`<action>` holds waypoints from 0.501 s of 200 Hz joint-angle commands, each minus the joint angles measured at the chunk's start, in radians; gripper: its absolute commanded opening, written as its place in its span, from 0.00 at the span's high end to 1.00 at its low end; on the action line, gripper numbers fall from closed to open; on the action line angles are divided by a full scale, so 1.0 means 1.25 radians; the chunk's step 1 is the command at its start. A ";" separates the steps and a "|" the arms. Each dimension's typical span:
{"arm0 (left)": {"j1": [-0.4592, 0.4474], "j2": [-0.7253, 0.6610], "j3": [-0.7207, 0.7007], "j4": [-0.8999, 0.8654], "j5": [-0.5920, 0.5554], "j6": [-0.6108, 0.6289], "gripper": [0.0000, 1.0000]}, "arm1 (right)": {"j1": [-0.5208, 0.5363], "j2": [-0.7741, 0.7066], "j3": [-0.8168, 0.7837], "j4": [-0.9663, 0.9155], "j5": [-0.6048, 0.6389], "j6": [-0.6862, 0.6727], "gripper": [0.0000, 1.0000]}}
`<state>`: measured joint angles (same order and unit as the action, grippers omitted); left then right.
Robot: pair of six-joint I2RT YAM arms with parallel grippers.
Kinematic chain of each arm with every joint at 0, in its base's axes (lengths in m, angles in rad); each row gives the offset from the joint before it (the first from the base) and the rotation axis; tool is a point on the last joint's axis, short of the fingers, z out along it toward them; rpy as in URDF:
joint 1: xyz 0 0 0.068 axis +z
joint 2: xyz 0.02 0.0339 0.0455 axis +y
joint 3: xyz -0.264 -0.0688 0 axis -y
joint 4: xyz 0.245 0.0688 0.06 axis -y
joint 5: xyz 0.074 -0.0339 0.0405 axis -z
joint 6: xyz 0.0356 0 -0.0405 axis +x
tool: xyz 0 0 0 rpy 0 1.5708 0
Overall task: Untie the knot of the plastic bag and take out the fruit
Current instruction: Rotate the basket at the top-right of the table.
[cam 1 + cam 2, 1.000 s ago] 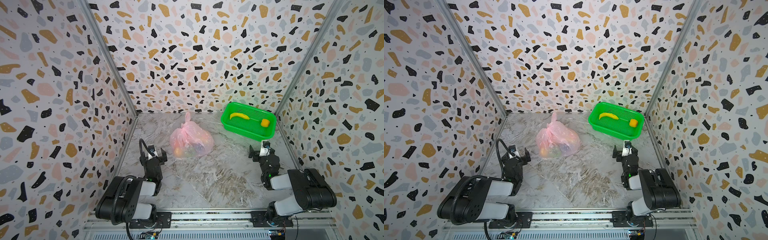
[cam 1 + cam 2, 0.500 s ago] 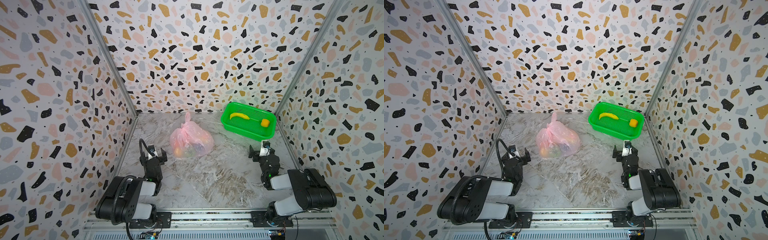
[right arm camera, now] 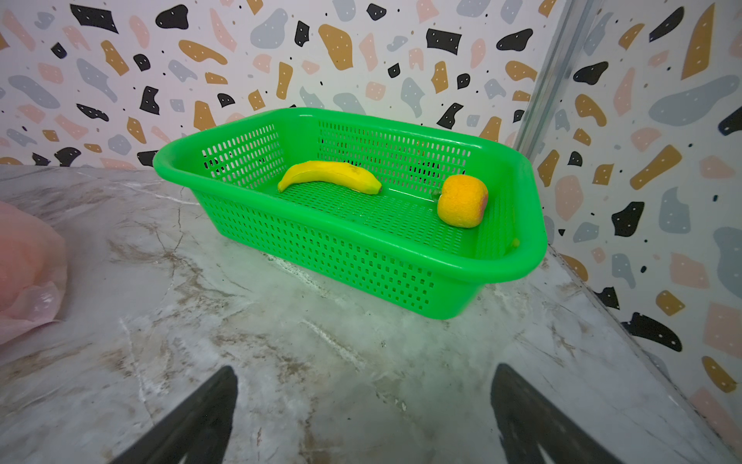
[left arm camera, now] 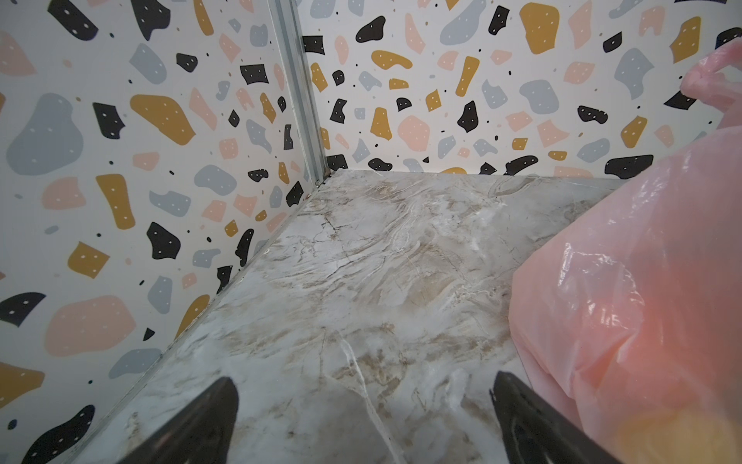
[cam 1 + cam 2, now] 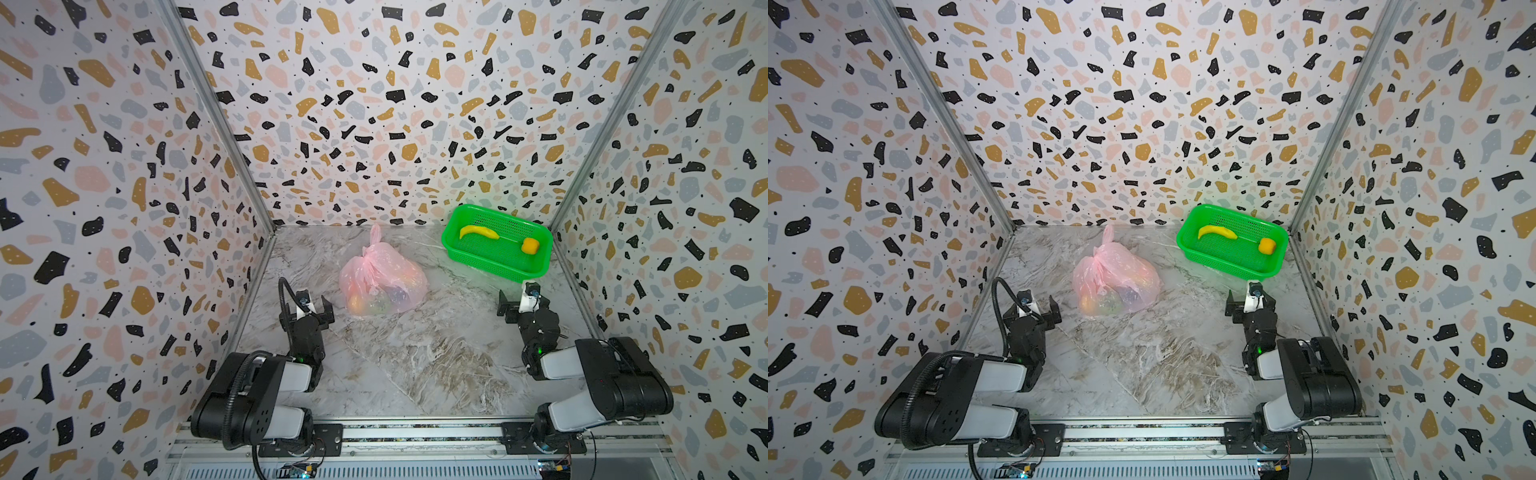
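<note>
The pale pink plastic bag [image 5: 384,280] [image 5: 1115,280] lies on the marble floor near the middle back, tied shut. Its knot [image 5: 375,237] [image 5: 1108,237] stands up as a twisted tuft at the far end. Fruit [image 5: 360,302] shows through the film as orange, green and dark shapes. My left gripper [image 5: 308,302] [image 4: 363,397] hovers open above the floor just left of the bag [image 4: 642,289], not touching it. My right gripper [image 5: 519,296] [image 3: 363,395] is open near the right wall, well apart from the bag [image 3: 28,265].
A green perforated basket [image 5: 478,259] [image 3: 349,257] stands at the back right, in front of my right gripper. It holds a yellow banana [image 5: 478,232] [image 3: 329,176] and a small yellow-orange piece [image 5: 530,246] [image 3: 461,201]. Patterned walls enclose three sides.
</note>
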<state>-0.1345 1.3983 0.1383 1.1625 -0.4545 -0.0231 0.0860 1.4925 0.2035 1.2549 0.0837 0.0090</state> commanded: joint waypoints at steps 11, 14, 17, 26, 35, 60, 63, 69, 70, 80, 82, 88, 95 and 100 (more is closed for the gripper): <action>0.002 -0.014 0.028 0.040 -0.013 -0.009 0.00 | 0.000 -0.009 0.002 -0.006 0.014 -0.004 0.01; 0.002 -0.026 0.043 0.006 -0.011 -0.008 0.00 | 0.000 -0.016 0.008 -0.025 0.016 -0.004 0.01; 0.002 -0.040 0.060 -0.033 -0.012 -0.009 0.00 | 0.000 -0.027 0.015 -0.047 0.017 -0.003 0.01; 0.003 -0.073 0.117 -0.181 -0.009 -0.010 0.00 | 0.001 -0.065 0.054 -0.154 0.022 -0.004 0.01; 0.003 -0.082 0.161 -0.257 -0.016 -0.008 0.01 | 0.001 -0.097 0.106 -0.272 0.039 0.010 0.01; 0.002 -0.120 0.251 -0.412 -0.007 -0.004 0.00 | 0.001 -0.120 0.236 -0.486 0.073 0.067 0.01; 0.002 -0.125 0.261 -0.431 -0.006 -0.007 0.00 | 0.000 -0.118 0.254 -0.513 0.072 0.073 0.01; 0.003 -0.133 0.283 -0.468 -0.004 -0.012 0.00 | 0.000 -0.115 0.290 -0.560 0.066 0.077 0.01; 0.002 -0.134 0.287 -0.475 -0.002 -0.013 0.01 | 0.001 -0.114 0.296 -0.569 0.065 0.078 0.01; 0.002 -0.141 0.325 -0.536 0.013 -0.023 0.00 | 0.001 -0.105 0.363 -0.651 0.066 0.091 0.01; 0.002 -0.143 0.333 -0.553 0.017 -0.027 0.00 | 0.000 -0.103 0.374 -0.669 0.065 0.094 0.01; 0.002 -0.145 0.357 -0.596 0.032 -0.037 0.00 | 0.000 -0.096 0.419 -0.717 0.061 0.096 0.01; 0.000 -0.146 0.374 -0.634 0.046 -0.051 0.00 | 0.001 -0.085 0.471 -0.773 0.055 0.096 0.01; -0.002 -0.148 0.384 -0.655 0.056 -0.065 0.00 | -0.001 -0.075 0.509 -0.812 0.040 0.097 0.01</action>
<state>-0.1349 1.2297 0.5423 0.5858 -0.4416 -0.0444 0.0860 1.3758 0.6613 0.5831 0.1467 0.0868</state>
